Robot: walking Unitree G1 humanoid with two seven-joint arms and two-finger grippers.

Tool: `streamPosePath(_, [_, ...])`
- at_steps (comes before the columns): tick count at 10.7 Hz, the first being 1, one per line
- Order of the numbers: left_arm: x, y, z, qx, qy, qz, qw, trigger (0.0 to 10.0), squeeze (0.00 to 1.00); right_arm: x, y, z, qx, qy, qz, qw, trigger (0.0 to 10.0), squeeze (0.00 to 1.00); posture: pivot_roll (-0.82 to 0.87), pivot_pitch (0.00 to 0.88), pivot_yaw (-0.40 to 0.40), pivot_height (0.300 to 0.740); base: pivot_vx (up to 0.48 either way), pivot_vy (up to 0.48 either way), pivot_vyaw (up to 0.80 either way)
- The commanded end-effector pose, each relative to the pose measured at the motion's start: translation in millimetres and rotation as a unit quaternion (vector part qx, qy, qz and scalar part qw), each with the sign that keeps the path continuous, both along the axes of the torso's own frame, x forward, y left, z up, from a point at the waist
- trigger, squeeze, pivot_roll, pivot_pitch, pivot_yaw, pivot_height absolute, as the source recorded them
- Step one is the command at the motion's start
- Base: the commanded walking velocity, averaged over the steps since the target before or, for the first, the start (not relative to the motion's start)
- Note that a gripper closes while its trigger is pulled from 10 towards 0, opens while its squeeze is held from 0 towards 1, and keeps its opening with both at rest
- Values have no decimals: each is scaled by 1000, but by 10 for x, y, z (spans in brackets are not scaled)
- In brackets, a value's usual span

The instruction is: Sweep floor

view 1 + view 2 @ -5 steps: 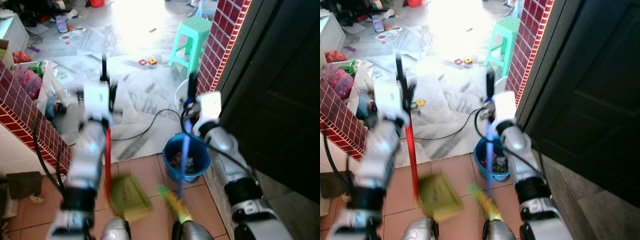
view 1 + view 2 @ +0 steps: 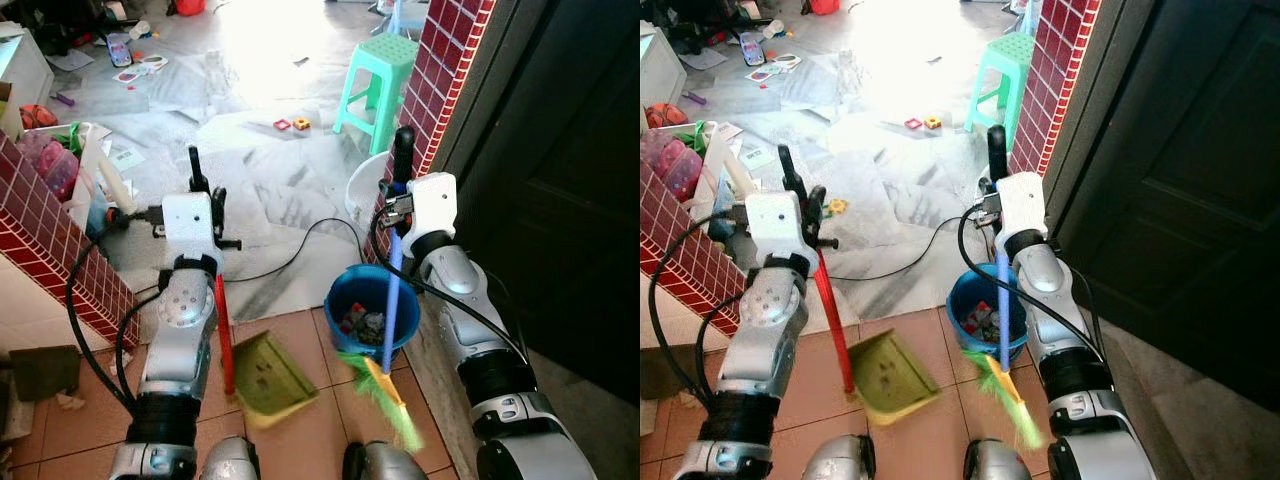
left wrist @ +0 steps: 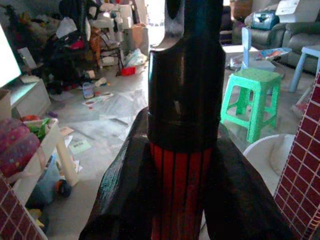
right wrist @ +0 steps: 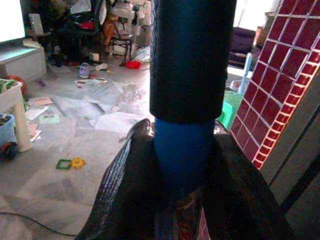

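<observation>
Swung broom (image 2: pixel 392 330) head rightward toward blue bucket (image 2: pixel 350 300); right gripper (image 4: pixel 175 165) clamped on its blue handle. Left gripper (image 3: pixel 180 175) clamped on dustpan (image 2: pixel 268 375) red handle, pan low over tiles.

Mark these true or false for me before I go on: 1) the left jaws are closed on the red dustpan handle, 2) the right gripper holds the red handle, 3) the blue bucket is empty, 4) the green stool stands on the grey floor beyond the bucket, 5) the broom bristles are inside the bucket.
1) True: the left gripper is shut on the red dustpan handle.
2) False: the right gripper holds the blue broom handle.
3) False: the blue bucket has small items in it.
4) True: the green stool stands there.
5) False: the green bristles hang over the orange tiles beside the bucket.
</observation>
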State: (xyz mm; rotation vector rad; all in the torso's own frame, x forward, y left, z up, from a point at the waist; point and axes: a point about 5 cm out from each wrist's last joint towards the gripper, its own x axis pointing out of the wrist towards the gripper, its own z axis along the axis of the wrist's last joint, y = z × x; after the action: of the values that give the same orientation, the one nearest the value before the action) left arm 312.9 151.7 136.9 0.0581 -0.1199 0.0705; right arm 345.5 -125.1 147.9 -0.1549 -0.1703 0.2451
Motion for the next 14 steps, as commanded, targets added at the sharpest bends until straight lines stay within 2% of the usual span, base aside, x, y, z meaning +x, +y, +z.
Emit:
streamPosePath(1, [-15,-15,44,-14,-11,0,1000,10000,0,21,3,139,-2,-29,5,1000,10000,0,-66,58,-27,740,0,0,0])
streamPosePath(3, [-21,-44,11,-11,-8,-1,1000,10000,0,-17,62,97,-18,-27,16,999,10000,0,-65,65,-29,740,0,127,0])
streamPosePath(5, [-28,-91,20,-13,-7,-6,1000,10000,0,-71,132,66,-29,-30,32,999,10000,0,-65,72,-26,740,0,276,800])
streamPosePath(11, [-29,-127,5,-8,0,-12,1000,10000,0,-76,151,67,-28,-30,32,999,10000,0,-58,77,-22,740,0,448,800])
streamPosePath(14, [-12,-148,7,-9,3,-15,1000,10000,0,-72,160,59,-23,-28,31,999,10000,0,-59,72,-20,740,0,480,0])
